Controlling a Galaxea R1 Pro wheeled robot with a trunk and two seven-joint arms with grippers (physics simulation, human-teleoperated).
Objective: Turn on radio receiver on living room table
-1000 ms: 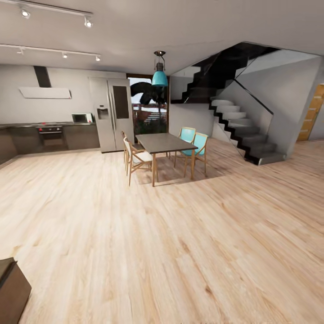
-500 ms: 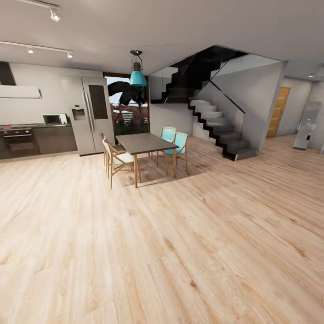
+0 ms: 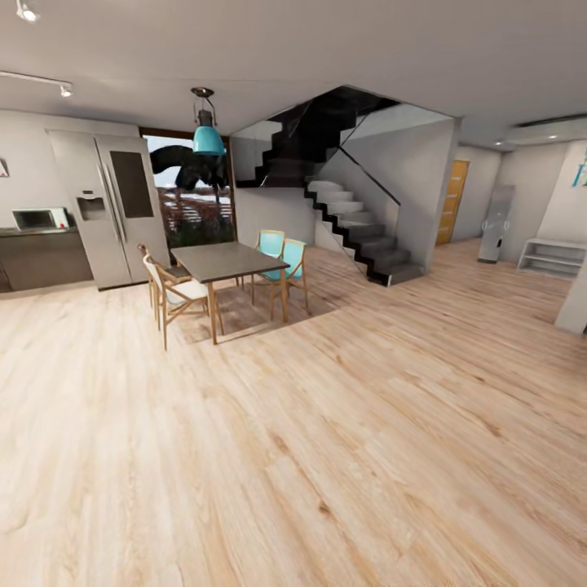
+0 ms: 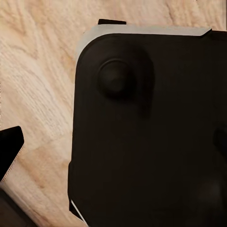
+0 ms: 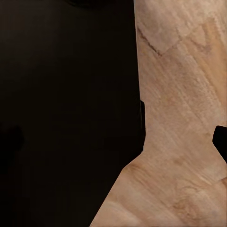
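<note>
- Fingers' spread cannot be told: both wrist views look down past the dark robot base onto wood floor, arms apparently tucked for travel.
- Dining table at 11 o'clock, stairs at 12; no radio receiver seen yet.

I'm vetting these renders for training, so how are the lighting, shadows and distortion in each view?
Head view: evenly lit, wide-angle stretch in the floor planks, soft shadow under the dining table, bright window. Left wrist view: a dark, nearly featureless robot body over floor. Right wrist view: likewise a black mass, with sharp wood grain beside it.
</note>
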